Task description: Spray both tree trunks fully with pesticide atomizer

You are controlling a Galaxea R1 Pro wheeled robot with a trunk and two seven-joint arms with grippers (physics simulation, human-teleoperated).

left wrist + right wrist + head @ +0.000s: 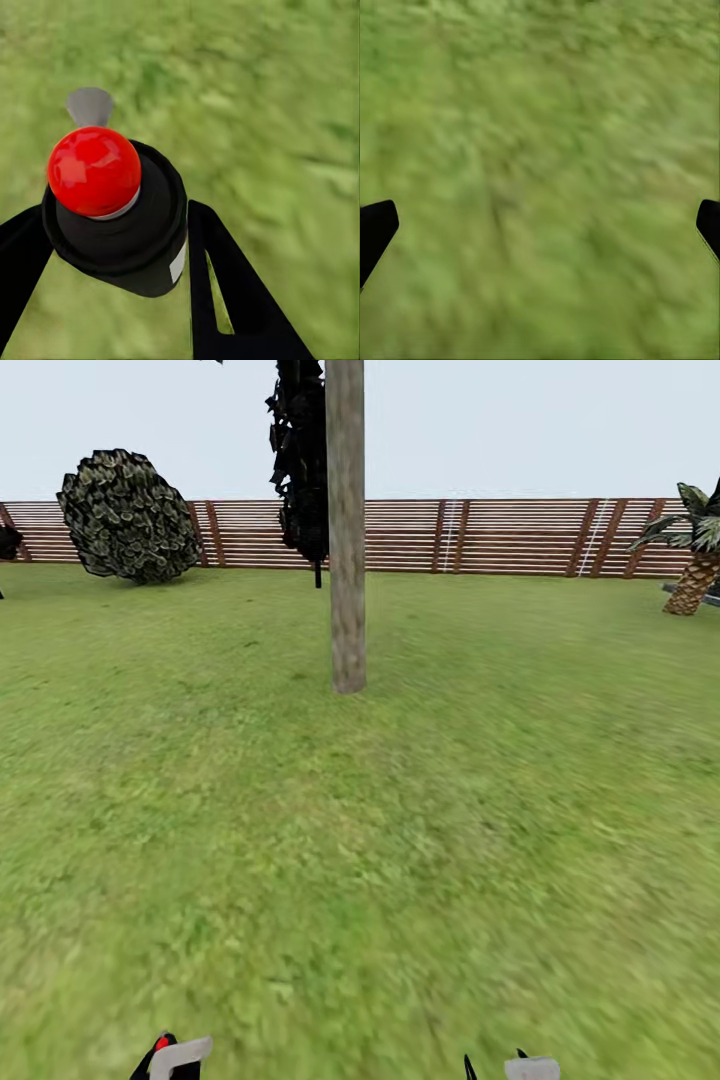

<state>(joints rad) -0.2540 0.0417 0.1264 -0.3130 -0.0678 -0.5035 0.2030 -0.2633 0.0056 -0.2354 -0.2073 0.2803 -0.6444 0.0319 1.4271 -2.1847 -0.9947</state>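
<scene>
Low in my head view, both gripper tips skim the lawn; one tree trunk stands ahead, unsprayed I judge. Left wrist: my left gripper clamps the pesticide atomizer, so pickup's done. Right wrist: my right gripper gapes wide, empty.

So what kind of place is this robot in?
It looks like a fenced garden: a wide lawn, a wooden slat fence along the back, and a bare tree trunk straight ahead, with a palm off to the side.
</scene>
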